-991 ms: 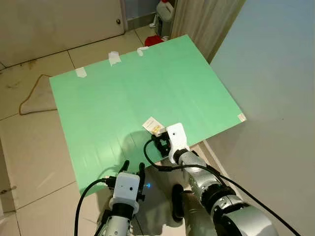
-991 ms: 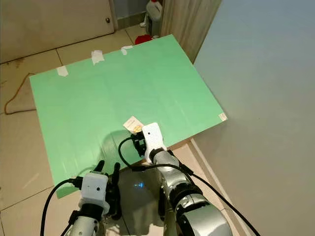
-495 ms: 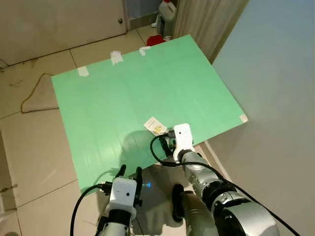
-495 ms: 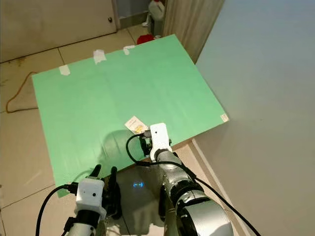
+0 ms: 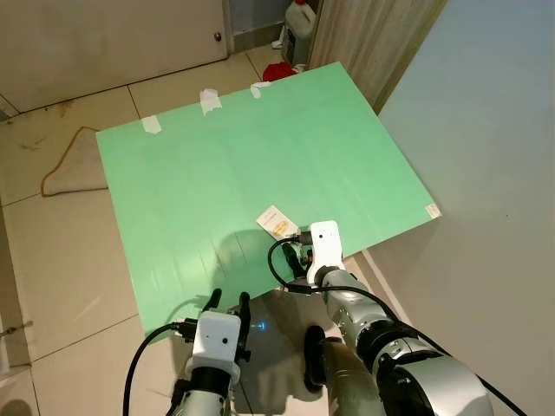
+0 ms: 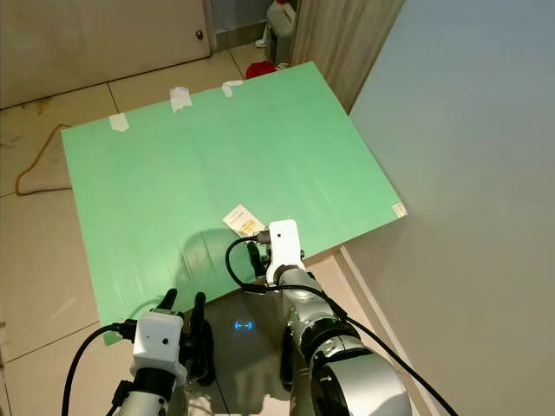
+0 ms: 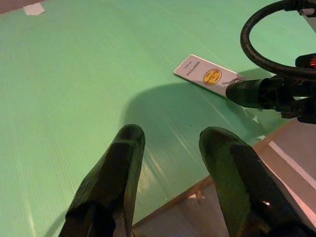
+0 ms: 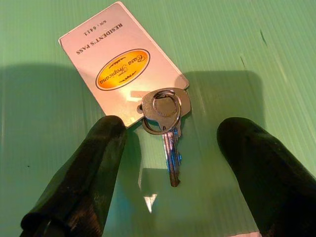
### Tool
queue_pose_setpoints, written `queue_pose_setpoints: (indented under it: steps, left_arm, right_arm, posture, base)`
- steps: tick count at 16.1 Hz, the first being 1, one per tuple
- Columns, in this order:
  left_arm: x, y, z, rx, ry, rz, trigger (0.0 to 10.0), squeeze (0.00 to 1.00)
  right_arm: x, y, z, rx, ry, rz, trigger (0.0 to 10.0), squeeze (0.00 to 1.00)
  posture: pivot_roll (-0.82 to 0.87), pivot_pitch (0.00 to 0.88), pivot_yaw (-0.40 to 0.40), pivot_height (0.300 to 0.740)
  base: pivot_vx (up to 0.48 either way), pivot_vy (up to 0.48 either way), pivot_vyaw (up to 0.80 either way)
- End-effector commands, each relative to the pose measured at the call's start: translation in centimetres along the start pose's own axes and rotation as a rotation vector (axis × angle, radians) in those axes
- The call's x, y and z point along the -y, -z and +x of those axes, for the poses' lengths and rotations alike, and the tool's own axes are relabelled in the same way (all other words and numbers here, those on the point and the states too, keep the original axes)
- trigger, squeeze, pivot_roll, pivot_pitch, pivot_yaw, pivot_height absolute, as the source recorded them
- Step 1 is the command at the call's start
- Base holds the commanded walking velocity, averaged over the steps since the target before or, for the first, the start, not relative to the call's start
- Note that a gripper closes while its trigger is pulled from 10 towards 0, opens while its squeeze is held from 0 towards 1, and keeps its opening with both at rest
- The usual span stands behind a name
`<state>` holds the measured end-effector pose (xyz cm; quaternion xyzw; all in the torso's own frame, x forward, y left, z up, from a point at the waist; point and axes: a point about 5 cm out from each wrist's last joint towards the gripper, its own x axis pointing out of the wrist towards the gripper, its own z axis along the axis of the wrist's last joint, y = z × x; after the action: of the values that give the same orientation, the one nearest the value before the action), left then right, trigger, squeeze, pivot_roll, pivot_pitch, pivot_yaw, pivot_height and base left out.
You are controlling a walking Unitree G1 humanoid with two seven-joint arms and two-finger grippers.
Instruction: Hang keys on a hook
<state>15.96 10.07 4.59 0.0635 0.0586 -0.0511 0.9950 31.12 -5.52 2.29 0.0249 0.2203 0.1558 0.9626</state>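
Green corrugated plastic sheet [image 5: 260, 165] lies flat on a table top above the beige tiled floor [image 5: 61, 251], taped down at its far edge with strips of white tape [image 5: 209, 100].

Silver metal key on a split ring [image 8: 167, 116] rests on the sheet near its near edge, joined to a white rectangular resident's pass card with a yellow oval logo [image 8: 118, 66]. Card lies flat, printed side up; the key blade points away from the card toward the claw.

Right claw [image 8: 170, 168] is down at the sheet, just above the key. Its two black fingers [image 8: 86, 168] are spread wide, one on each side of the key; nothing is held. Cannot tell whether the fingertips touch the sheet. From the head camera the right claw [image 5: 305, 257] sits just beside the card [image 5: 276, 222], at the near edge of the sheet.

Left claw [image 7: 170, 163] hangs higher and to the left, over the near edge of the sheet, well apart from the key. Fingers parted, empty.

Background: grey wall [image 5: 494, 130] to the right, white plastic jug [image 5: 301, 17] and a red item [image 5: 277, 70] beyond the far corner of the sheet, brown cloth [image 5: 74, 169] on the floor at the left.
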Motion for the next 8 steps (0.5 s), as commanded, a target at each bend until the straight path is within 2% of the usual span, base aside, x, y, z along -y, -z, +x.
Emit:
queue_pose_setpoints:
  steps: [1, 3, 4, 5, 8]
  left_arm:
    - [0.5, 0.4, -0.5, -0.033, 0.012, -0.001, 10.0, 0.0]
    - [0.6, 0.4, -0.5, -0.033, 0.012, -0.002, 10.0, 0.0]
    - [0.6, 0.4, -0.4, -0.032, 0.012, -0.002, 10.0, 0.0]
    - [0.8, 0.3, -0.4, -0.027, 0.02, -0.002, 10.0, 0.0]
    - [1.8, 0.1, -0.4, -0.019, 0.081, -0.001, 10.0, 0.0]
  right_arm:
    - [-4.1, 0.1, 0.2, -0.008, -0.093, 0.051, 10.0, 0.0]
    - [-4.3, -0.1, 0.2, 0.004, -0.1, 0.043, 10.0, 0.0]
    - [-4.3, -0.2, 0.2, 0.018, -0.097, 0.026, 6.4, 0.0]
    - [-4.3, -0.3, 0.2, 0.023, -0.098, 0.029, 0.0, 0.0]
    - [-4.4, -0.3, 0.2, 0.031, -0.097, 0.03, 0.0, 0.0]
  posture:
    - [0.14, 0.389, -0.064, 0.74]
    - [0.14, 0.39, -0.067, 0.74]
    - [0.14, 0.39, -0.068, 0.74]
    - [0.14, 0.391, -0.07, 0.74]
    - [0.13, 0.395, -0.071, 0.74]
  base:
    - [0.0, 0.0, 0.0]
    - [0.0, 0.0, 0.0]
    - [0.0, 0.0, 0.0]
    - [0.0, 0.0, 0.0]
    - [0.0, 0.0, 0.0]
